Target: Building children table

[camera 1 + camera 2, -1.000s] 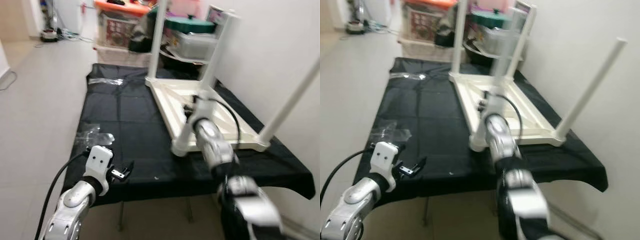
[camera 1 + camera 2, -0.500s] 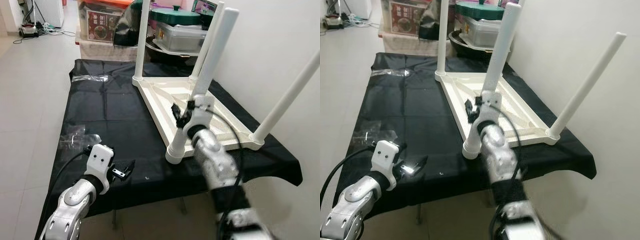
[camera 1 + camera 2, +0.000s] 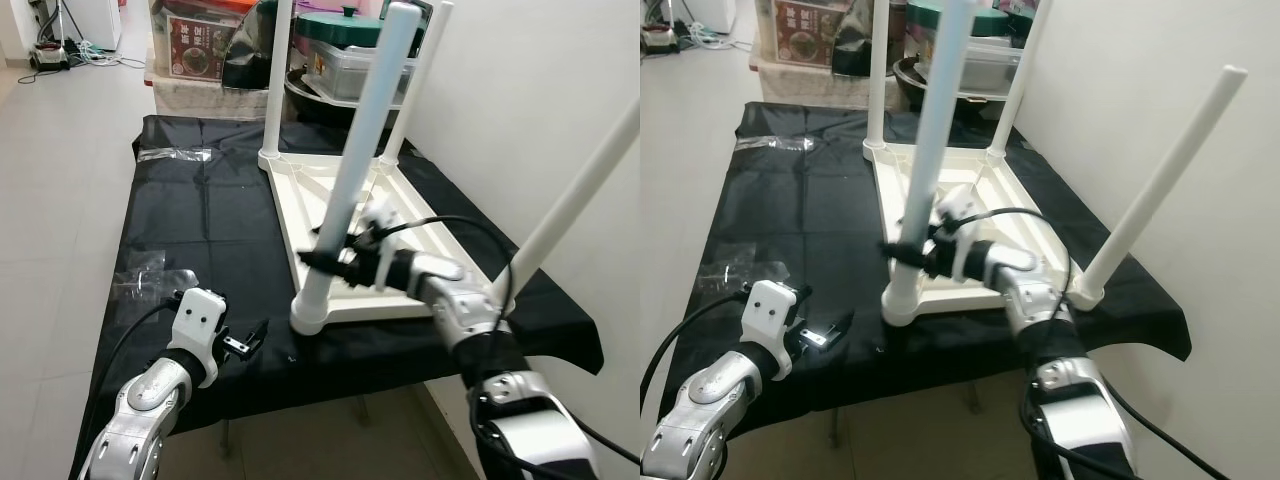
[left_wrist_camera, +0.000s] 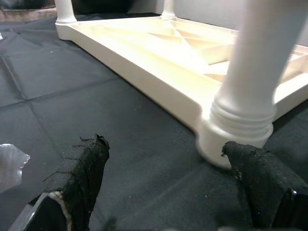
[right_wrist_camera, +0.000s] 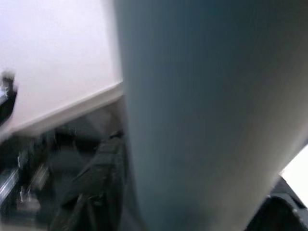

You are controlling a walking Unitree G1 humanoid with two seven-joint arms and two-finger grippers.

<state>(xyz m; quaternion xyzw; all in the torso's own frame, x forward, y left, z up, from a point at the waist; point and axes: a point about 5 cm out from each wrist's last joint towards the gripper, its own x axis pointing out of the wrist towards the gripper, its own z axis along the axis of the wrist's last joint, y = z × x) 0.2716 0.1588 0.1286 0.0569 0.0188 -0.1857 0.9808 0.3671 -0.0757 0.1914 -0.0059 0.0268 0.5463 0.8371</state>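
Table (image 3: pixel 345 205), white plastic, is seen upside down on a black cloth (image 3: pixel 220 230), four legs pointing up. The near leg (image 3: pixel 352 170) is gripped low on its shaft by the right gripper (image 3: pixel 325 258), whose black fingers are closed around it. In the right wrist view the leg (image 5: pixel 202 110) is blurred, with one finger (image 5: pixel 94 187) dimly made out beside it. The leg's top is cut off in the right eye view, and the right-hand leg (image 3: pixel 1160 185) leans outward toward the wall.

The left gripper (image 3: pixel 248 343) is held low over the cloth's near edge, jaws spread apart and holding nothing; its fingertips (image 4: pixel 84 168) are seen short of the leg socket (image 4: pixel 238 127), without touching it. A crumpled clear bag (image 3: pixel 150 275) lies on the cloth at the left. Storage boxes (image 3: pixel 200 45) behind the cloth are partly hidden by the legs.
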